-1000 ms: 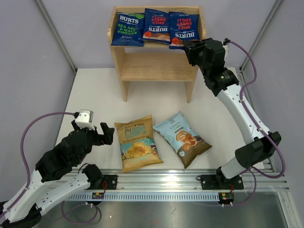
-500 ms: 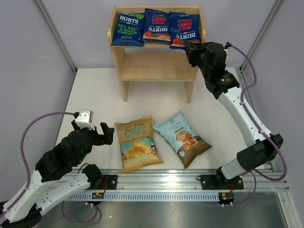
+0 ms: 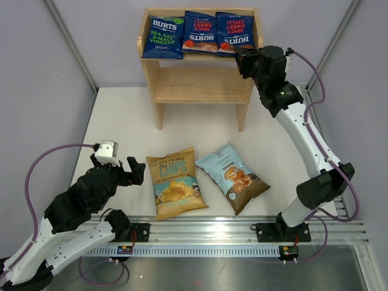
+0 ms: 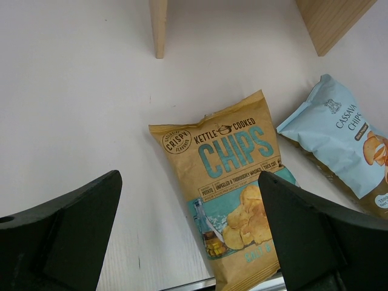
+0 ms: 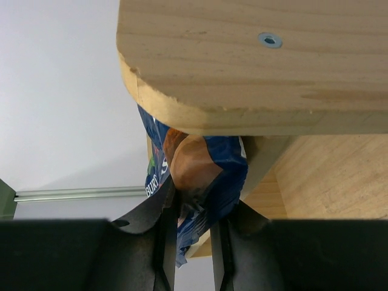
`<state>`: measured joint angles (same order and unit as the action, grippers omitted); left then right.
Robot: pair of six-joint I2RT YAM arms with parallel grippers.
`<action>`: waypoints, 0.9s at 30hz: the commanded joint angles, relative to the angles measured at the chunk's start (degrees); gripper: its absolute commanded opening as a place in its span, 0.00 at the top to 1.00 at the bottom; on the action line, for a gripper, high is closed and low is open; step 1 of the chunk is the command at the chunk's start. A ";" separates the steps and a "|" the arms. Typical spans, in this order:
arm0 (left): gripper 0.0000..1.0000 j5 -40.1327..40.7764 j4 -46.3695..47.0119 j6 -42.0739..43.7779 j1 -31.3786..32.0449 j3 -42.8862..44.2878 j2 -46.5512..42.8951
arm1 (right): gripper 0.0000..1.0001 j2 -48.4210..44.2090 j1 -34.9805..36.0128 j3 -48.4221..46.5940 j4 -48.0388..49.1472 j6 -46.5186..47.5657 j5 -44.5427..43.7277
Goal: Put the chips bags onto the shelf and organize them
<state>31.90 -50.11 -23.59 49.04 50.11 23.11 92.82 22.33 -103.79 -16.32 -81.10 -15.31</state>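
Your right end effector (image 5: 194,212) pinches the near edge of the dark-blue bag (image 3: 236,29) on the shelf's (image 3: 200,92) top tier, likely light, crinkly, slippery, so hold the flat seam, while your left end effector (image 4: 188,230) gapes empty.

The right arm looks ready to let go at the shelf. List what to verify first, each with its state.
1. Right jaws shut on the rightmost small dark-blue Burts bag, at its near edge: ok.
2. That bag fully seated on the top tier of the light-wood two-tier shelf: cannot tell, as the side panel blocks the wrist view.
3. The sea-salt dark-blue Burts bag and the middle dark-blue Burts bag lie side by side on the top tier: ok.
4. Left jaws wide open, holding nothing: ok.
5. All bags shelved: not ok. The large tan-yellow kettle chips bag and the large light-blue cassava bag lie on the white table.
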 commanded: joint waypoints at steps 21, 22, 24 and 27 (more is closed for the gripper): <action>0.01 1.41 1.42 -0.05 -0.17 0.78 -0.61 | 0.39 -0.88 -2.11 -3.61 -2.93 5.33 2.74; 0.01 1.41 1.33 -0.05 -0.17 0.78 -0.70 | 0.36 -1.06 -2.11 -3.88 -3.02 5.43 3.00; 0.01 1.50 1.41 -0.14 -0.17 0.87 -0.61 | 0.30 -1.41 -2.11 -3.70 -3.28 5.43 3.44; 0.01 1.85 1.24 -0.14 -0.17 0.87 -0.61 | 0.27 -2.20 -2.11 -3.26 -4.16 6.04 3.27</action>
<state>31.92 -50.11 -23.59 49.04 50.11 22.83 92.82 20.78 -107.44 -18.31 -77.30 -12.53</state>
